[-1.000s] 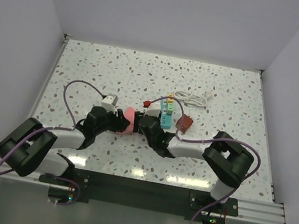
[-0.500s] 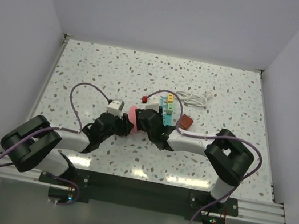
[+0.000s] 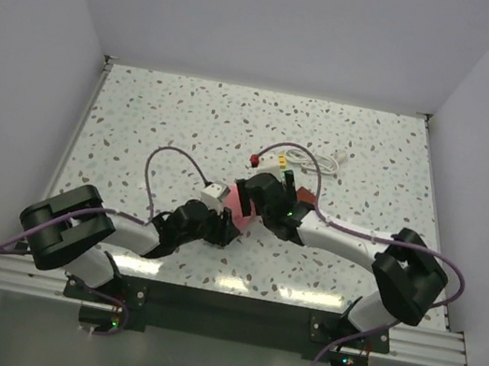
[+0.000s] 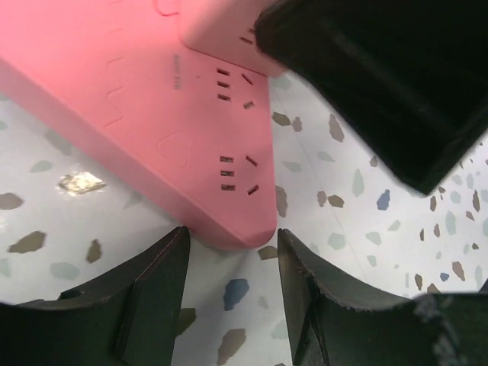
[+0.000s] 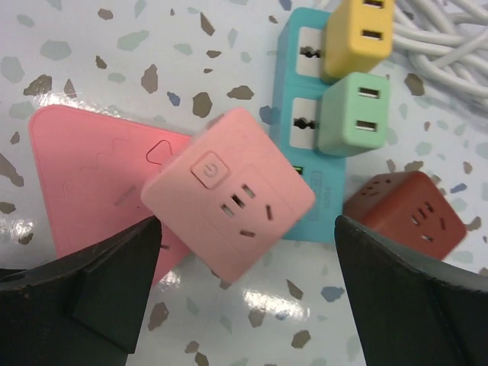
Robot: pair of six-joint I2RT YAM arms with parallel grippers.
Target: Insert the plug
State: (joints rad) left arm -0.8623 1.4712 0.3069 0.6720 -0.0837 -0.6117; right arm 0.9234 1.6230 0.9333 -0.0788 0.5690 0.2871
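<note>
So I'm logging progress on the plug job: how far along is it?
Done: the light pink cube adapter sits on the flat pink triangular power strip, seemingly plugged in, though its prongs are hidden. In hand: nothing; the right fingers stand wide apart around the cube, and the left fingers flank the strip's corner without touching. Left: backing both arms away.

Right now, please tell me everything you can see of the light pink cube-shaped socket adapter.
The light pink cube-shaped socket adapter looks like smooth matte plastic with rounded corners. Its visible face carries a square power button and one set of socket slots. It sits tilted, overlapping the flat darker pink power strip, beside the turquoise strip. The right gripper straddles it, open, not touching.
</note>
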